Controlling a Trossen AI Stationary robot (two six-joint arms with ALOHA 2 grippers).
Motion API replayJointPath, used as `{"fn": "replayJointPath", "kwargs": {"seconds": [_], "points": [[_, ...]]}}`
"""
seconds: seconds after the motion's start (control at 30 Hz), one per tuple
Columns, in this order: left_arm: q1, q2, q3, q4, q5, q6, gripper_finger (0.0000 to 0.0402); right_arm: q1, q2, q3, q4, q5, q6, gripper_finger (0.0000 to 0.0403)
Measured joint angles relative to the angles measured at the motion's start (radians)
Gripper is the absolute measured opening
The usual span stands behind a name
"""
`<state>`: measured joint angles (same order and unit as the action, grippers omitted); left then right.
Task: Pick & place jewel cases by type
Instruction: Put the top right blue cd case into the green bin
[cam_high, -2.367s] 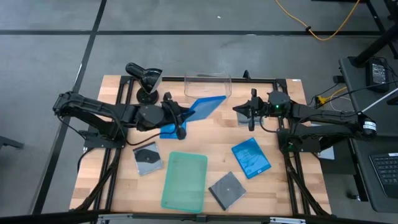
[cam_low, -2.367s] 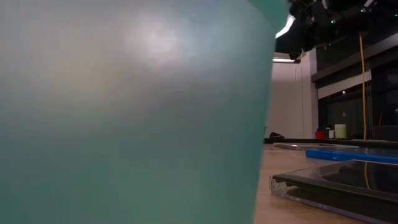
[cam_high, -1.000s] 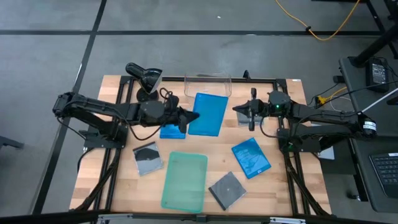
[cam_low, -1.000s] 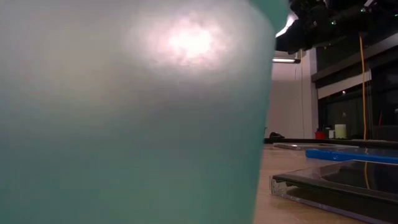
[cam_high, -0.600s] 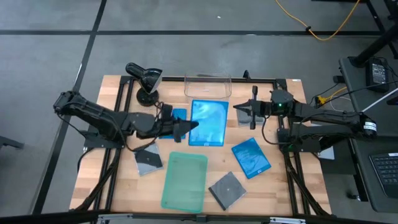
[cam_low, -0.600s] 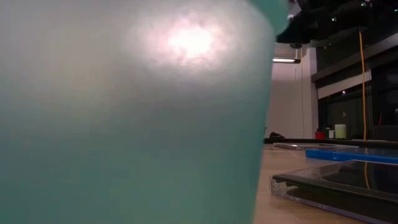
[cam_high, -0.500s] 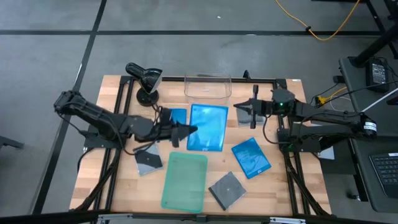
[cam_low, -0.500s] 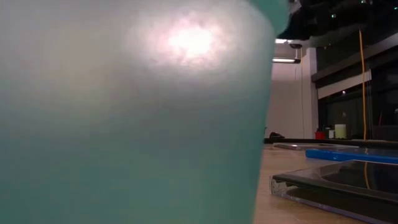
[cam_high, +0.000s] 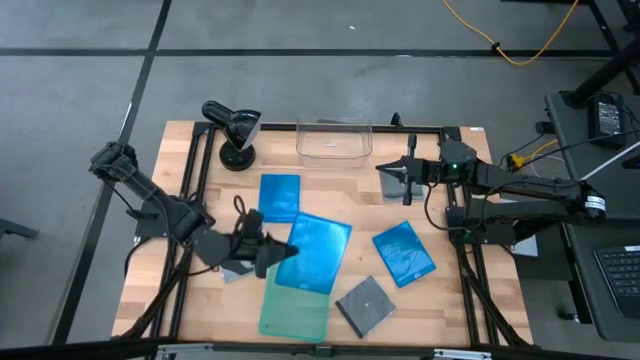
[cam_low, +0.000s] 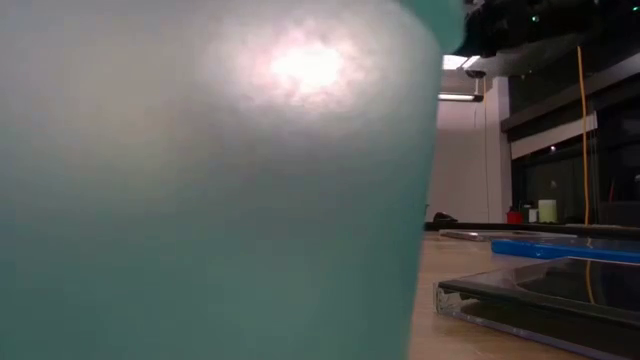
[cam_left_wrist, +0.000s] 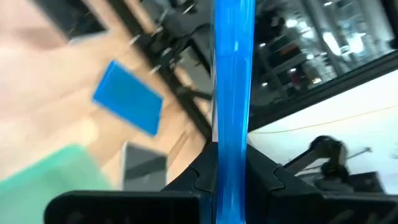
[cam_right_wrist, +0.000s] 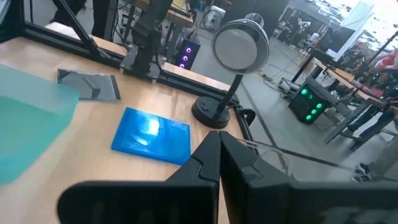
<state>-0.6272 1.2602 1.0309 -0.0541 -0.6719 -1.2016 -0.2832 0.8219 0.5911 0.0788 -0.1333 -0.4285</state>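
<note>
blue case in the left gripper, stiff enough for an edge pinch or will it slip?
Probably stiff: the blue case sticks out flat from the left gripper, pinched at one edge, with no visible droop. Its glossy plastic looks slippery, so it could pivot or slide. Likely light, being so thin.

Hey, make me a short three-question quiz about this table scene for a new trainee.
1. True or false: the left gripper grips a blue case.
2. Where is that held blue case? A) over the green tray B) inside the clear bin C) on the floor
3. Fill in: the right gripper waits near the clear ____.

Key: 1 true; 2 A; 3 bin
</note>
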Motion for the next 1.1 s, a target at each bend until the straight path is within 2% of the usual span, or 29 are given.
{"fn": "replayJointPath", "kwargs": {"seconds": [0.17,0.53,0.8,1.1], "points": [[-0.061,0.026,0.0,-0.083,-0.028,-0.144,0.0031,0.0,0.0,0.0,0.0,0.0,0.035,0.0006],[-0.129,0.182,0.0,-0.078,0.002,-0.411,0.0031,0.0,0.0,0.0,-0.003,0.0,0.035,0.0006],[-0.155,0.284,0.0,-0.087,0.021,-0.588,0.0031,0.0,0.0,0.0,-0.003,0.0,0.035,0.0006],[-0.159,0.343,0.0,-0.116,0.053,-0.734,0.0031,0.0,0.0,0.0,-0.005,0.0,0.035,0.0006]]}}
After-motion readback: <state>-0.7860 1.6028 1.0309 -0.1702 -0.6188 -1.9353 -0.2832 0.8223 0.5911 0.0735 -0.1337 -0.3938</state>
